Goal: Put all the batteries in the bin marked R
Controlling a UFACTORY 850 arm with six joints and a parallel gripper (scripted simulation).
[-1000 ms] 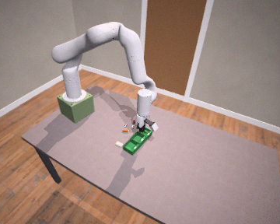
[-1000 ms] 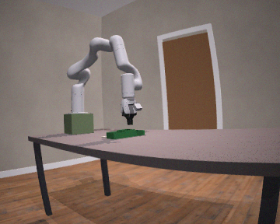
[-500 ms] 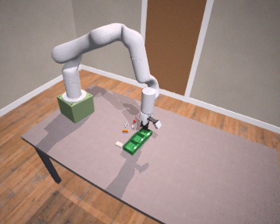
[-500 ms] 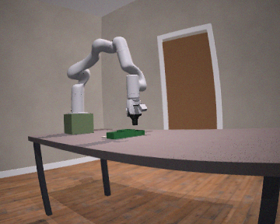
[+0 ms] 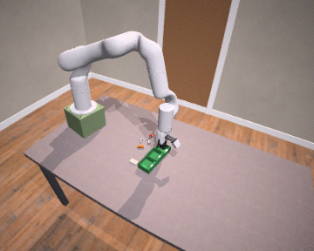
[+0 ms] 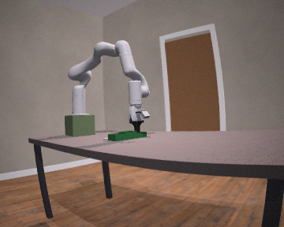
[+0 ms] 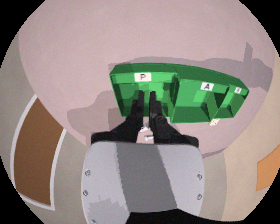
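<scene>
On the long rectangular table top [image 5: 234, 192], the three-compartment bin tray [image 5: 149, 163] lies near the middle. The arm's cube-shaped base block [image 5: 91, 123] stands at the table's far left corner, well apart from the tray. Several small items [image 5: 140, 144] lie between block and tray, just beside the tray. The gripper [image 5: 162, 143] hangs above the tray's far end compartment.
</scene>
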